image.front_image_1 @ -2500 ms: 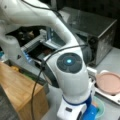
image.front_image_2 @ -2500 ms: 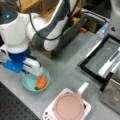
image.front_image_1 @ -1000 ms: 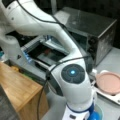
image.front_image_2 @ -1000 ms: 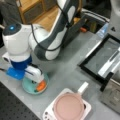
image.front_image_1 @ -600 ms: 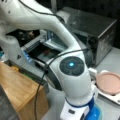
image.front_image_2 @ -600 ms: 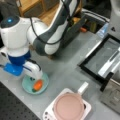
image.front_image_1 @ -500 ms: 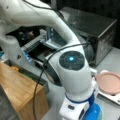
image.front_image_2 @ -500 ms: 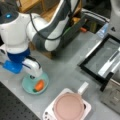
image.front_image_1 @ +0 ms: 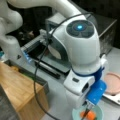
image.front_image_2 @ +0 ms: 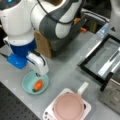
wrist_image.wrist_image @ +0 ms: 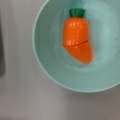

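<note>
An orange toy carrot (wrist_image.wrist_image: 77, 37) with a green top lies in a teal bowl (wrist_image.wrist_image: 42, 57) on the grey table. Both front views show the carrot (image.front_image_2: 38, 85) inside the bowl (image.front_image_2: 27, 86). My gripper (image.front_image_1: 87, 111) hangs just above the bowl (image.front_image_1: 100, 111), over the carrot (image.front_image_1: 91, 115), at the end of the white and blue wrist. The wrist hides most of it. The wrist view looks straight down into the bowl and shows no fingers. Nothing is held.
A pink pan (image.front_image_2: 68, 106) with a pale handle (image.front_image_2: 82, 88) sits on a white base to a front view's right of the bowl. A silver-grey oven with its door open (image.front_image_2: 105, 57) stands beyond. A wooden box (image.front_image_1: 20, 90) is at a front view's left.
The wrist was lower at the bowl 2.5 s ago and has since risen a little and shifted above it. The carrot stays in the bowl.
</note>
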Available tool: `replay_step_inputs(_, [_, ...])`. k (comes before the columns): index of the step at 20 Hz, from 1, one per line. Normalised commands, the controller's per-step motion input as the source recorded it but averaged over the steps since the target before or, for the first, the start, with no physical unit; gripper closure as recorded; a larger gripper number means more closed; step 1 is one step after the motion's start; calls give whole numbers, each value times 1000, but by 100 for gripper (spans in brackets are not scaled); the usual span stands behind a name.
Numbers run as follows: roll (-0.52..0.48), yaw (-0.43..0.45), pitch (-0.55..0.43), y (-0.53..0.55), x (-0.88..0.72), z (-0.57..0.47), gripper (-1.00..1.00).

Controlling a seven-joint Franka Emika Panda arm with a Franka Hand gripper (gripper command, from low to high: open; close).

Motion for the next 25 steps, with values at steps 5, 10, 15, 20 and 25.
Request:
replay_step_inputs(5, [-116, -68, 31, 346, -742, 51, -100])
replay_step_inputs(10, [-128, -31, -151, 136, -730, -107, -100])
replay_step_inputs(15, [-112, -7, -223, 86, -637, -141, -100])
replay_step_inputs(20, [-109, 28, -222, 107, -470, -71, -100])
replay_step_inputs(25, [-109, 60, -199, 133, -292, -54, -100])
